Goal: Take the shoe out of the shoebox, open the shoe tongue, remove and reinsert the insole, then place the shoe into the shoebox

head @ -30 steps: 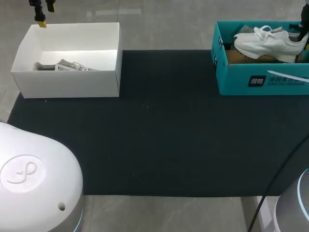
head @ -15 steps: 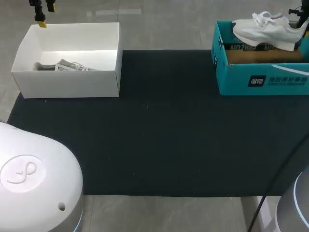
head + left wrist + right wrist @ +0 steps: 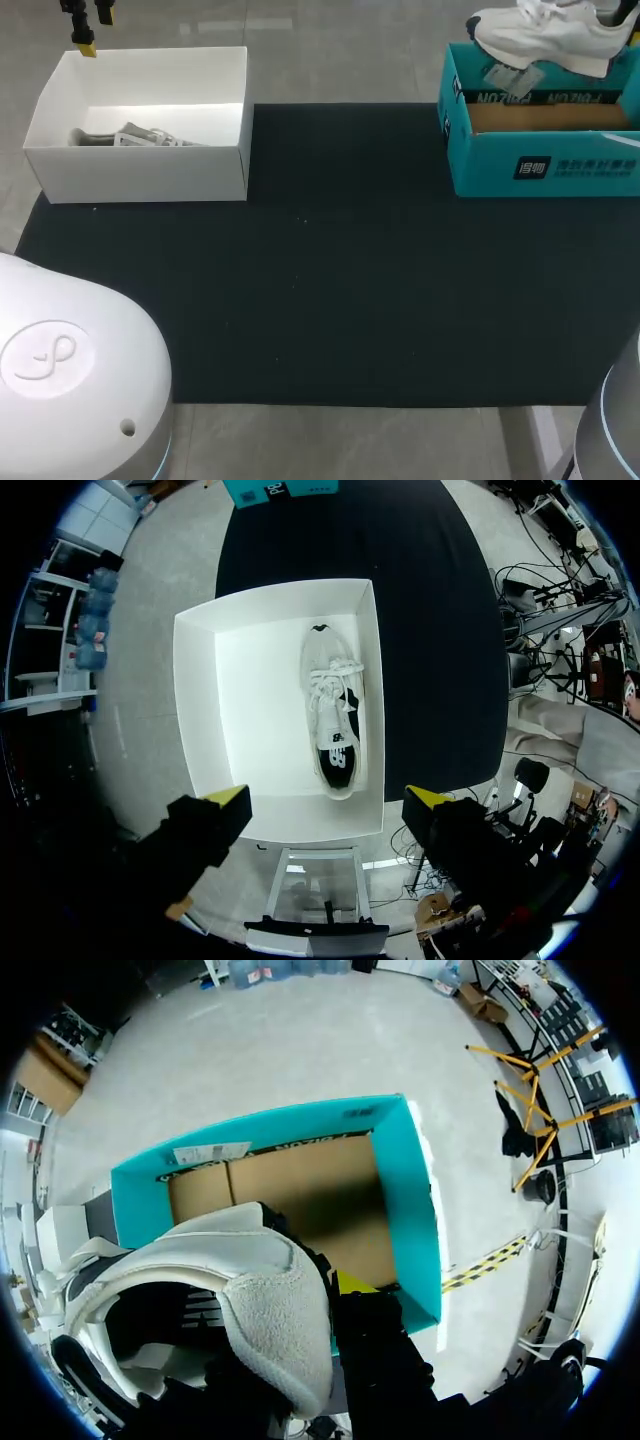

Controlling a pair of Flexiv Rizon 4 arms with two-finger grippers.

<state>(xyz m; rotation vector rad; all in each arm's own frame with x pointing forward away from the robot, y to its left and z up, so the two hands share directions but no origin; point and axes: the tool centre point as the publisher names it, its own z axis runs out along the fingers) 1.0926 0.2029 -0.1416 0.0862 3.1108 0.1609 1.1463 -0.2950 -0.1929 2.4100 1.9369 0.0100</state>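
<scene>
A white sneaker hangs above the teal shoebox at the table's far right. My right gripper is shut on the sneaker's padded heel collar, with one finger outside and the other hidden inside. Under it, the teal shoebox stands open, showing its bare brown floor. A label is stuck on the shoebox's inner far wall. My left gripper hovers open over the far left corner of the white box. In the left wrist view, my left gripper has nothing between its fingers.
The white box holds a second pale sneaker lying flat. A black mat covers the table between the two boxes.
My right gripper has lifted the white sneaker up out of the teal shoebox, so its sole is now above the rim. The left arm has stayed still.
</scene>
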